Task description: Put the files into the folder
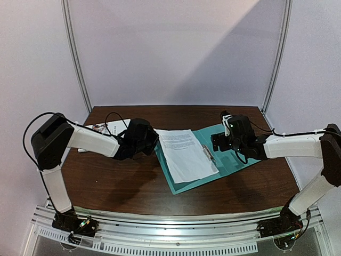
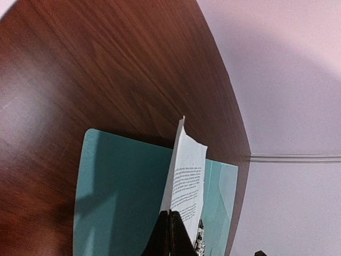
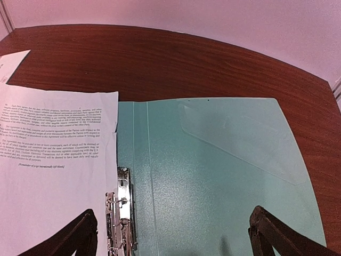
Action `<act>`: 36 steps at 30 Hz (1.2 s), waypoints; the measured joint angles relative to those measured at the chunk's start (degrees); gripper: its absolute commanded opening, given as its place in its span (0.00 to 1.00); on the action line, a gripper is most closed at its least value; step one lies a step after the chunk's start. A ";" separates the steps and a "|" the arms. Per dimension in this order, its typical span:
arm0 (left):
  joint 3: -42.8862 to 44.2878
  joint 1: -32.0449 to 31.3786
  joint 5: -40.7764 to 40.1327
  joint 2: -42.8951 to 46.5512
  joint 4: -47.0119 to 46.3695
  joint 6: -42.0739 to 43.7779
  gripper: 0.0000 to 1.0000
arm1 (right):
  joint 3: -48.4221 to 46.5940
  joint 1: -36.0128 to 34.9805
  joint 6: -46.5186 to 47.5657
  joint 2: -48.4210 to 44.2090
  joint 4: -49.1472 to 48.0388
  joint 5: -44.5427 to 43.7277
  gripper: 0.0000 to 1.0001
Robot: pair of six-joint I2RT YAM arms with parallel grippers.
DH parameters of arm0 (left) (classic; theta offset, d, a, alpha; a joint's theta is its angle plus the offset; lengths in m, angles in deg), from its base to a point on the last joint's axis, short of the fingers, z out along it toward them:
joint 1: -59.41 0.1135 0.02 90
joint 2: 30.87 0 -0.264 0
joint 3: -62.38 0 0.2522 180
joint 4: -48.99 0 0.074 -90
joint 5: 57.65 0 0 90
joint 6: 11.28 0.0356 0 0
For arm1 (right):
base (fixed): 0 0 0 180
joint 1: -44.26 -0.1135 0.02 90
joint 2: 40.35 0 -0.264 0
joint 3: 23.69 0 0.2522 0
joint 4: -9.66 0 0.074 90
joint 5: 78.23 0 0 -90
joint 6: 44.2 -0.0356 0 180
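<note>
The teal folder [image 1: 234, 154] lies open on the table, right of centre. The white sheet with black text [image 1: 186, 154] rests on its left half, beside the metal clip [image 1: 208, 153]. My left gripper [image 1: 155, 140] is shut on this sheet's left edge; the left wrist view shows the fingers [image 2: 162, 234] pinching the sheet [image 2: 186, 176] over the folder [image 2: 122, 192]. My right gripper [image 1: 217, 142] hovers open and empty over the folder's right half [image 3: 213, 176], next to the clip [image 3: 123, 208] and sheet [image 3: 53, 144]. The colourful sheet [image 1: 104, 128] lies at the back left, partly hidden by my left arm.
The brown table [image 1: 122, 181] ends at pale walls at the back and sides. A metal rail [image 1: 170, 226] runs along the near edge between the arm bases. A corner of another sheet [image 3: 10, 61] shows at the far left in the right wrist view.
</note>
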 measured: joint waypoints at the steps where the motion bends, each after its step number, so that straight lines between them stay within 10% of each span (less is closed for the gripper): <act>1: -0.28 -0.02 -0.33 0.00 0.17 -0.26 0.00 | -0.02 0.00 -0.02 0.11 0.11 0.04 0.99; 36: 1.11 -0.66 1.29 0.07 6.43 11.10 0.00 | -0.15 0.00 -0.39 1.09 2.16 1.55 0.99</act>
